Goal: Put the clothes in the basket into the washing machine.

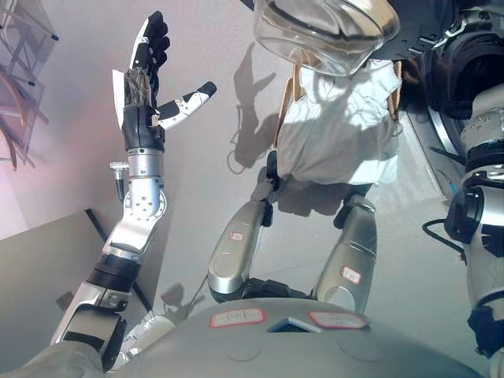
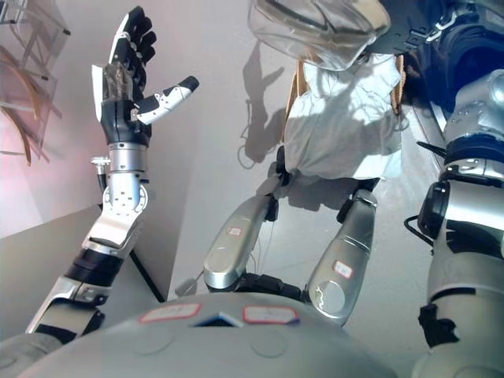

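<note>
A basket [image 1: 294,88] with brown sides stands on the floor ahead of me, filled with white clothes [image 1: 339,130]. The washing machine's round clear door [image 1: 323,31] hangs open just above the basket. The dark drum opening [image 1: 465,55] is at the upper right. My left hand [image 1: 146,75] is raised at the upper left, well away from the basket, with fingers straight and the thumb spread, holding nothing. My right arm [image 1: 480,134] reaches up towards the drum opening. Its hand is lost in the dark there.
A thin-framed rack [image 1: 16,94] stands at the far left edge. A darker grey floor panel [image 1: 47,260] lies at the lower left. The washing machine's front runs along the right side.
</note>
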